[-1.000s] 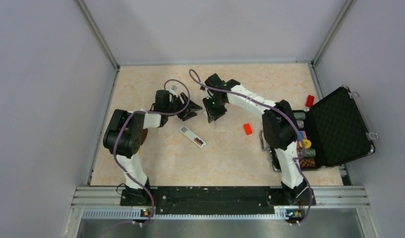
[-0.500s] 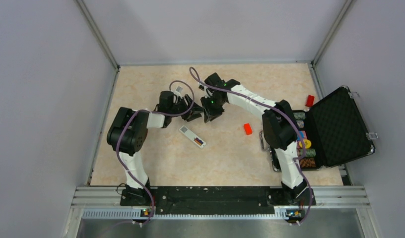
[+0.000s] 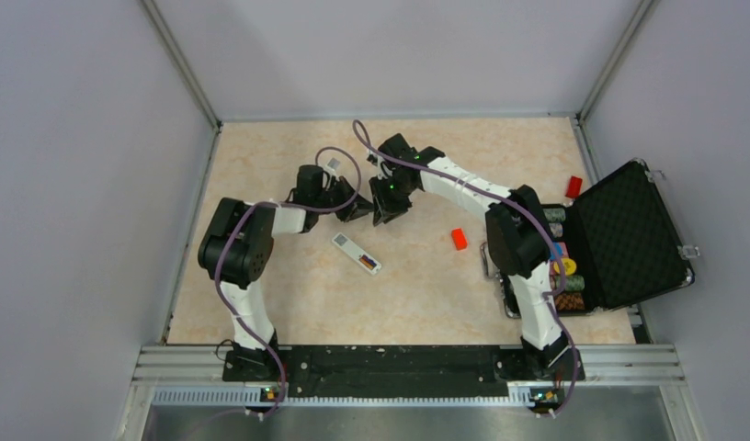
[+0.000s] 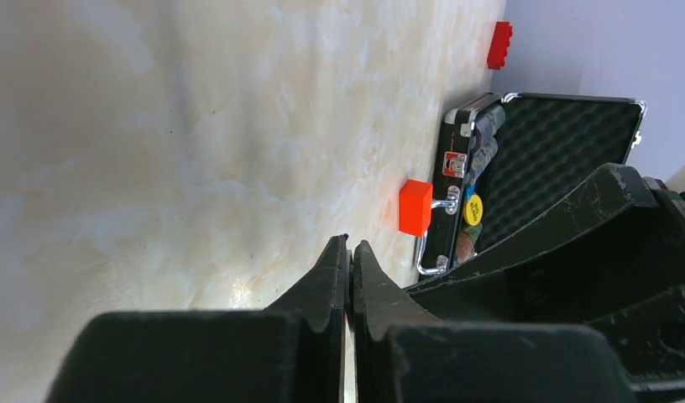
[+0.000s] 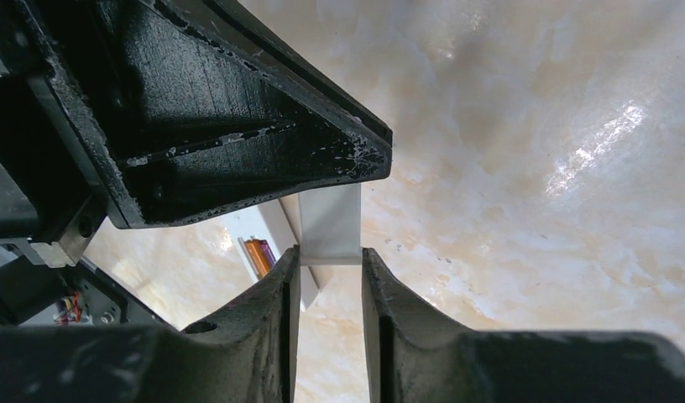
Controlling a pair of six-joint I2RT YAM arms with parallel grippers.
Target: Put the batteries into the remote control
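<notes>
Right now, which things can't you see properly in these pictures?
- Top view: the white plate is hidden under the left hand and right hand where they meet.
- Top view: the batteries in the remote control are too small to tell apart.
- Right wrist view: the remote control is mostly behind the left hand; one orange-brown battery shows.
- Top view: the right arm covers part of the open case.
</notes>
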